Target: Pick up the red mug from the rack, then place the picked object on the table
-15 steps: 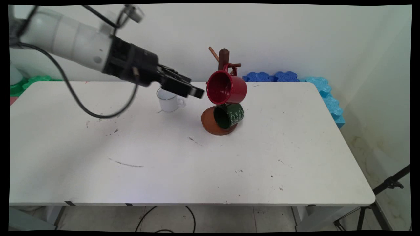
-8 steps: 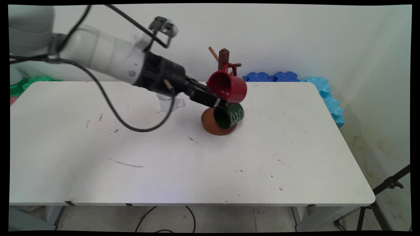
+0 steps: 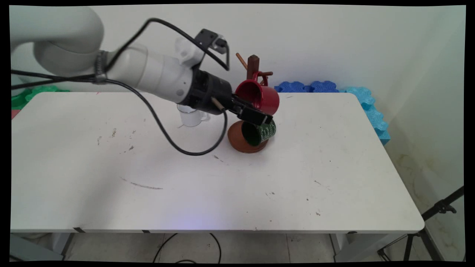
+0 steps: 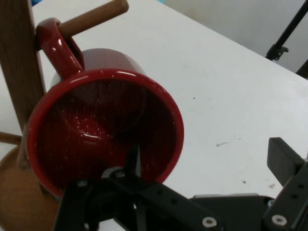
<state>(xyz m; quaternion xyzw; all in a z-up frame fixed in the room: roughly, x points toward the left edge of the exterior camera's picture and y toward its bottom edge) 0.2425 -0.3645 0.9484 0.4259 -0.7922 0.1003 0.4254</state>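
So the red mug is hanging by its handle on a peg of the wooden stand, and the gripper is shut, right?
Not quite: the gripper is open, fingers spread wide at the red mug, as the hand view shows. The mug does hang by its handle on a peg of the wooden stand.

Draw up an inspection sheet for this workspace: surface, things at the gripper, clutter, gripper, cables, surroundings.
Surface: white table, scuffed with dark marks.
Things: red enamel mug hangs by its handle from a peg of the brown wooden mug tree; dark green mug hangs lower, above the tree's round base.
Clutter: small white mug stands upright behind the arm.
Gripper: black two-finger gripper open, one finger inside the red mug's mouth, the other outside its wall.
Cables: black cable hangs in a loop from the arm; floor cable under the table.
Surroundings: blue foam tiles past the far and right edges, green foam tiles far left, black tripod lower right.
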